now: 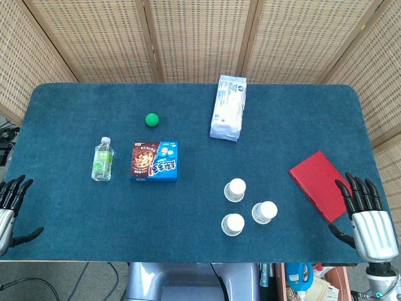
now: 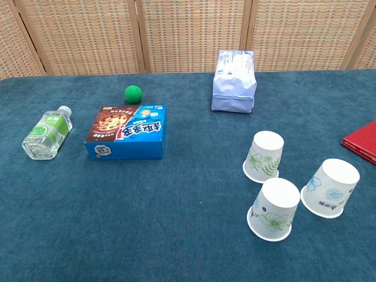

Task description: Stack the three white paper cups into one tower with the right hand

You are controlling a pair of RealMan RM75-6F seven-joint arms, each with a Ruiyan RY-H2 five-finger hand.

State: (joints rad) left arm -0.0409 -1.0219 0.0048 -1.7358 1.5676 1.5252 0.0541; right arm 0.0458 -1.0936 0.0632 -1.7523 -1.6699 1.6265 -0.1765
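Three white paper cups with floral prints stand upside down, apart from each other, in the right front part of the table: one cup (image 1: pixel 235 189) (image 2: pixel 264 156) further back, one cup (image 1: pixel 232 224) (image 2: pixel 273 210) nearest the front, one cup (image 1: pixel 264 212) (image 2: pixel 330 187) to the right. My right hand (image 1: pixel 365 214) hovers at the table's front right corner, fingers spread, holding nothing, well right of the cups. At the front left edge my left hand (image 1: pixel 11 205) is open too. Neither hand shows in the chest view.
A red booklet (image 1: pixel 319 184) (image 2: pixel 363 142) lies between the cups and my right hand. Further back sit a white packet (image 1: pixel 228 107) (image 2: pixel 234 88), a blue biscuit box (image 1: pixel 154 161) (image 2: pixel 126 131), a green ball (image 1: pixel 151 119) (image 2: pixel 133 92) and a lying water bottle (image 1: pixel 103 159) (image 2: pixel 48 131).
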